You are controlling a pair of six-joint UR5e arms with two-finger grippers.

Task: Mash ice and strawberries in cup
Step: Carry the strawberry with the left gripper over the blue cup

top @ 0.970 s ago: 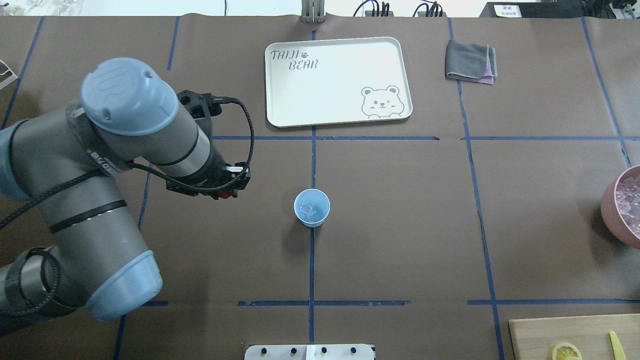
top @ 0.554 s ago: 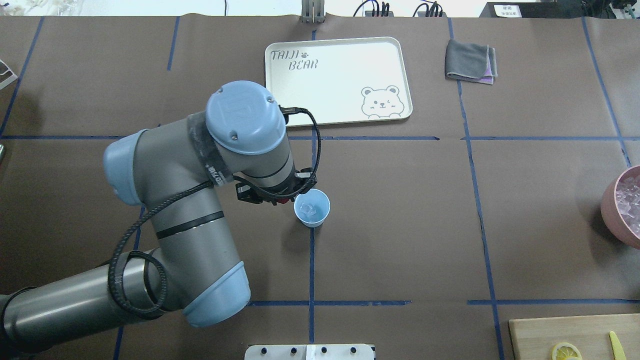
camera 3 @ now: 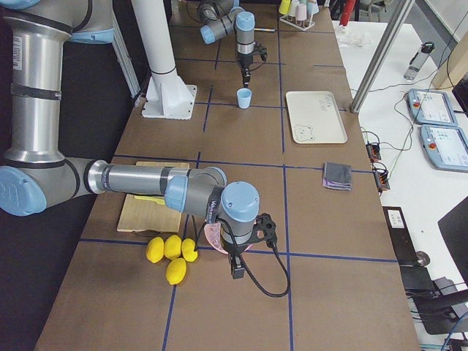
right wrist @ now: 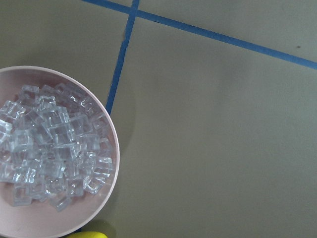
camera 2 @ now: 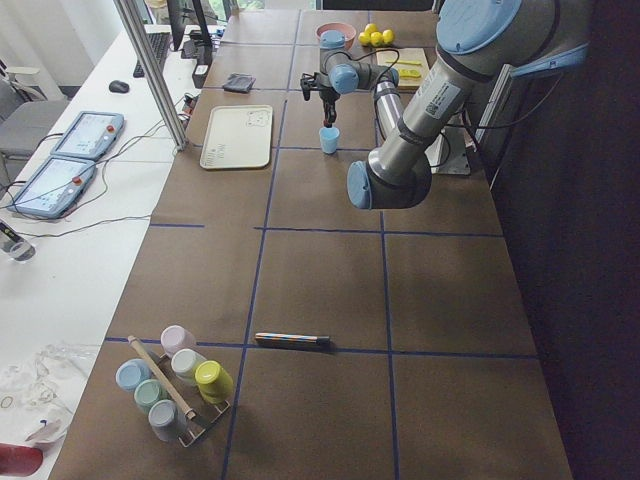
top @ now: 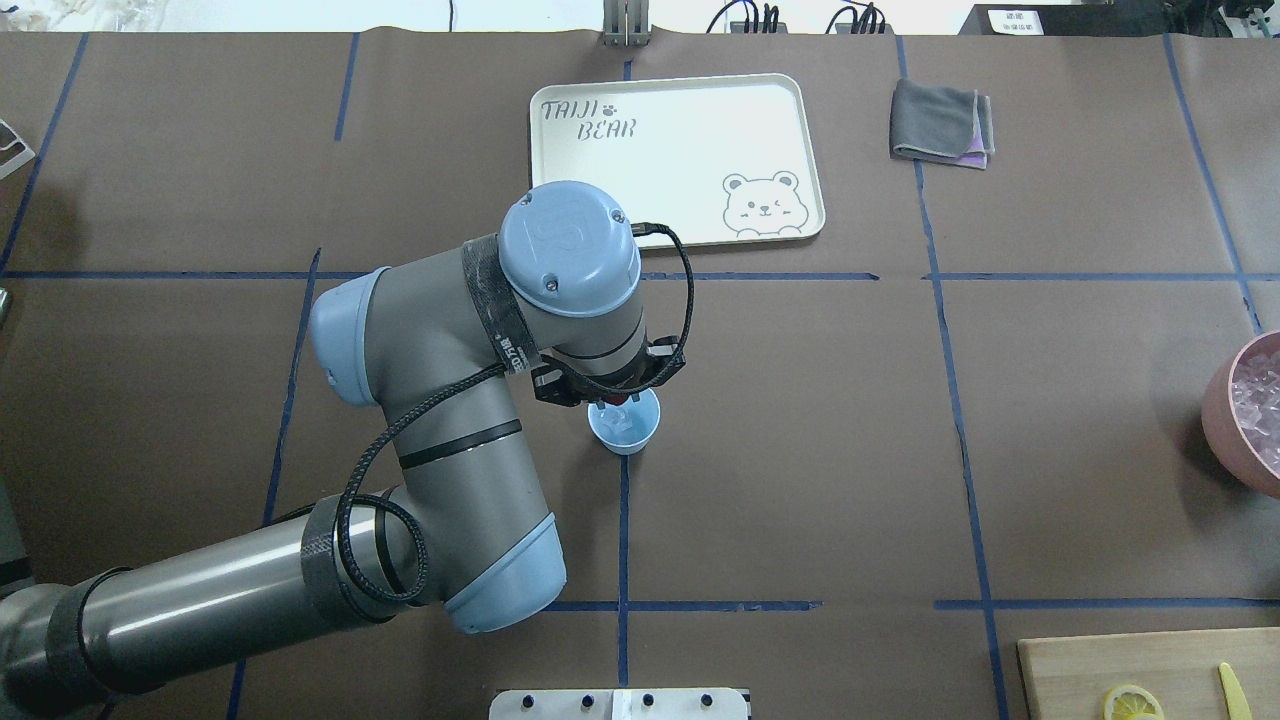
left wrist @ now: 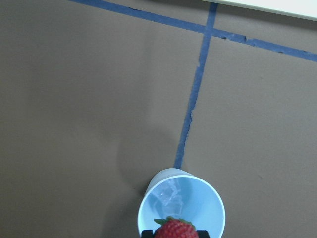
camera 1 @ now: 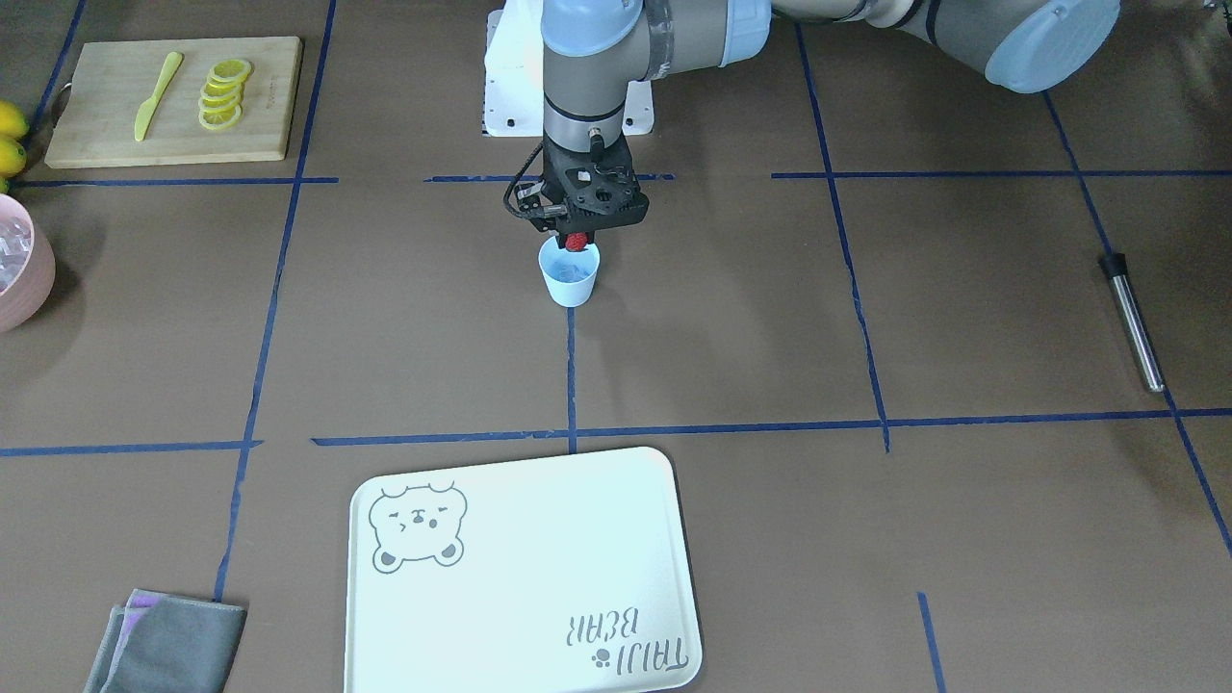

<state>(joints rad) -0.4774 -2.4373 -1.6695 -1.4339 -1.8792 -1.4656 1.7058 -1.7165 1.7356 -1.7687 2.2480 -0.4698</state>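
Note:
The light-blue cup (camera 1: 570, 277) stands at the table's middle on a blue tape line. Inside it lie clear ice chunks (left wrist: 168, 194). My left gripper (camera 1: 576, 239) hangs straight above the cup's rim, shut on a red strawberry (left wrist: 175, 230) with green leaves. From overhead the wrist covers the back part of the cup (top: 627, 430). My right gripper (camera 3: 237, 269) hovers at the table's right end over the pink bowl (camera 3: 210, 235). It shows only in the exterior right view, so I cannot tell whether it is open or shut.
The pink bowl (right wrist: 114, 163) holds several ice cubes (right wrist: 49, 148). A cream tray (top: 560, 230) and a grey cloth (top: 940, 122) lie at the far side. A cutting board (camera 1: 96, 135) carries lemon slices and a yellow knife. A metal rod (camera 1: 1132, 322) lies on the robot's left.
My left arm has swung from the table's left side rightward to directly above the cup, carrying the strawberry. The cup has not moved.

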